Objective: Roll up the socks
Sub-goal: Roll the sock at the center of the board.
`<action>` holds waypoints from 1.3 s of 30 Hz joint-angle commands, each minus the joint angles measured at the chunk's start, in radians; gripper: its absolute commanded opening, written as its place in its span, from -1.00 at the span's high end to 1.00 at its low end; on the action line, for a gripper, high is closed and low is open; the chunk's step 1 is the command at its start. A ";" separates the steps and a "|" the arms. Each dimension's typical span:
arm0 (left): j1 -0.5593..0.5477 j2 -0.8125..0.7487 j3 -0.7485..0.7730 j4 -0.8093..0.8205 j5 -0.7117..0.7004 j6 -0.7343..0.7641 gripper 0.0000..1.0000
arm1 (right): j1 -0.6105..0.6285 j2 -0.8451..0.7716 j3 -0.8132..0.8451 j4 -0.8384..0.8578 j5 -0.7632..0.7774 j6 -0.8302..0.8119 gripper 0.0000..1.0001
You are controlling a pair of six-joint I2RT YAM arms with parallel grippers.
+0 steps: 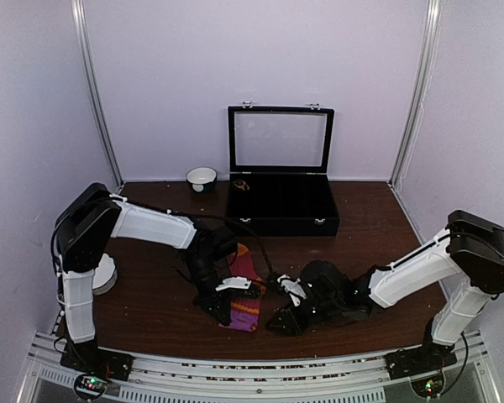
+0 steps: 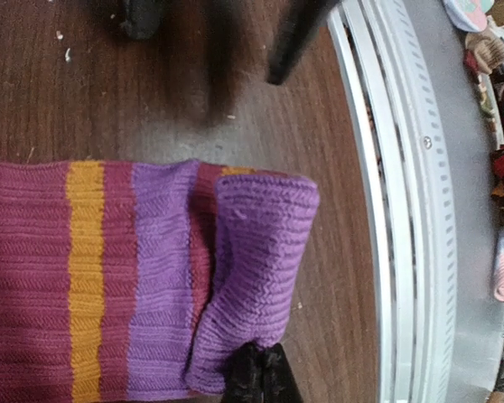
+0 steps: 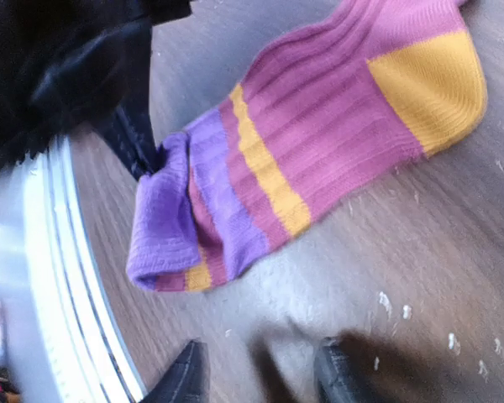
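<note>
the magenta sock [image 1: 250, 267] is lying flat on the table [image 1: 151, 294], its long axis running straight away from the metal rail [image 1: 252, 369]: purple cuff nearest the rail, orange toe farthest from it. the left gripper [image 2: 256, 374] is pinching the cuff, its fingers drawn together on the first turn of fabric. that turn is sitting folded back over the stripes, parallel to the rail. so the roll is probably going to travel away from the rail, toward the toe.

the right gripper [image 3: 260, 374] is hovering just beside the sock, about as near the rail as the cuff, its jaws standing apart with nothing between them. the left arm is the one on the work.

the left wrist view is showing the fold's thickness. only the right wrist view is showing the sock out to its toe. the top view is hiding only part of the cuff behind the left gripper.
</note>
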 commanded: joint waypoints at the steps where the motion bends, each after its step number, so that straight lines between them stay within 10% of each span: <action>1: 0.014 0.064 0.090 -0.169 0.145 0.010 1.00 | 0.145 -0.106 -0.032 -0.132 0.411 -0.115 -0.90; 6: 0.025 0.130 0.185 -0.287 0.214 0.030 1.00 | 0.308 -0.199 0.039 -0.351 1.029 -0.103 -0.99; 10: 0.045 0.194 0.228 -0.364 0.271 0.058 1.00 | 0.302 -0.211 0.022 -0.421 1.180 0.092 -0.99; 18: 0.078 0.242 0.235 -0.318 0.246 -0.020 1.00 | 0.394 -0.216 -0.156 0.136 0.790 -0.368 -0.87; 39: 0.101 0.279 0.233 -0.259 0.183 -0.122 1.00 | 0.249 0.143 0.245 -0.051 0.397 -0.723 0.09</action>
